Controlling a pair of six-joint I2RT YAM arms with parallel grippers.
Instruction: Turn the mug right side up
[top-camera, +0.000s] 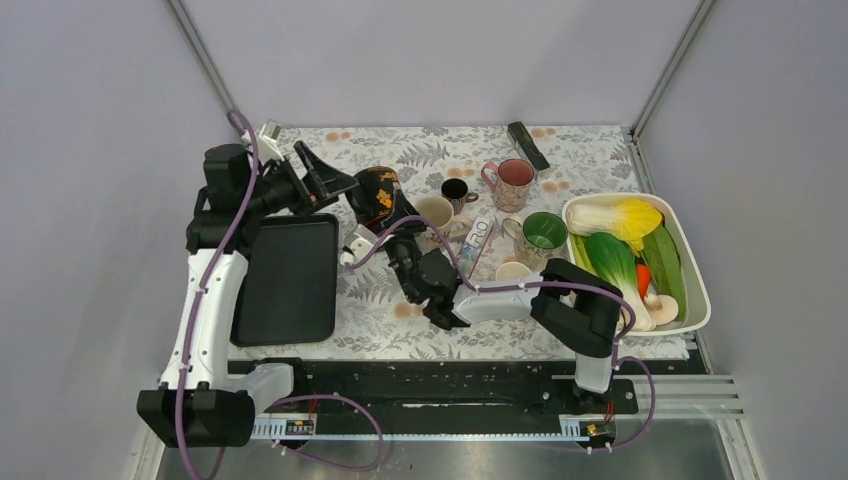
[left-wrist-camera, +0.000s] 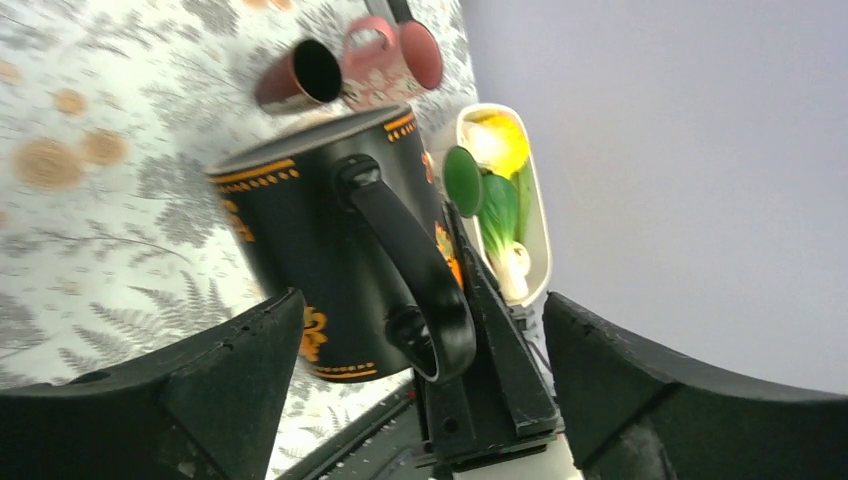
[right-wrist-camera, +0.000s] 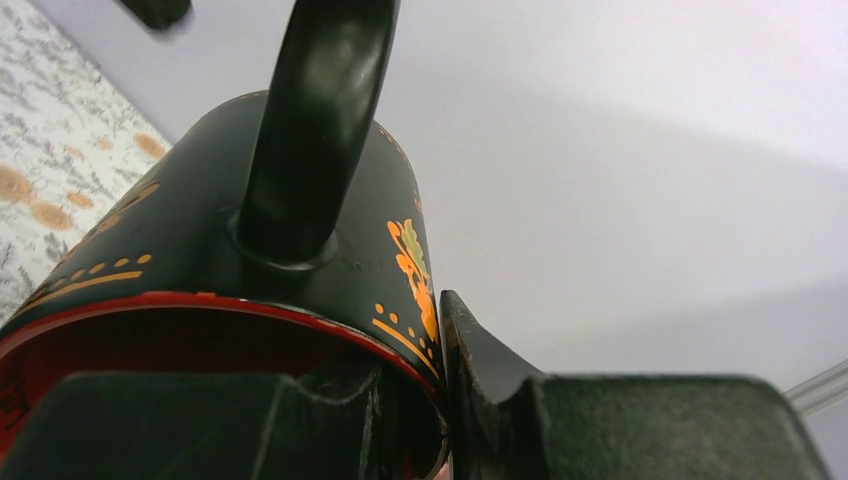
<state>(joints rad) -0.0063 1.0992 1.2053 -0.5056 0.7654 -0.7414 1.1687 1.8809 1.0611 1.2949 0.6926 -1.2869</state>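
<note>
The black mug (top-camera: 378, 192) with orange flowers and a red inside is held tilted above the table. My right gripper (top-camera: 392, 212) is shut on its rim, with one finger inside the mug (right-wrist-camera: 200, 250) and the other finger (right-wrist-camera: 490, 375) outside against the wall. The handle points up in the right wrist view. My left gripper (top-camera: 322, 180) is open, with its jaws wide apart just short of the mug (left-wrist-camera: 310, 240). The handle (left-wrist-camera: 415, 270) faces the left wrist camera. I cannot tell whether the left fingers touch the mug.
A black tray (top-camera: 290, 275) lies left of centre. A pink mug (top-camera: 512, 180), a green mug (top-camera: 542, 232), a dark cup (top-camera: 455, 190) and cream cups stand mid-table. A white basin (top-camera: 695, 290) of vegetables is at right. A black remote (top-camera: 527, 143) lies at the back.
</note>
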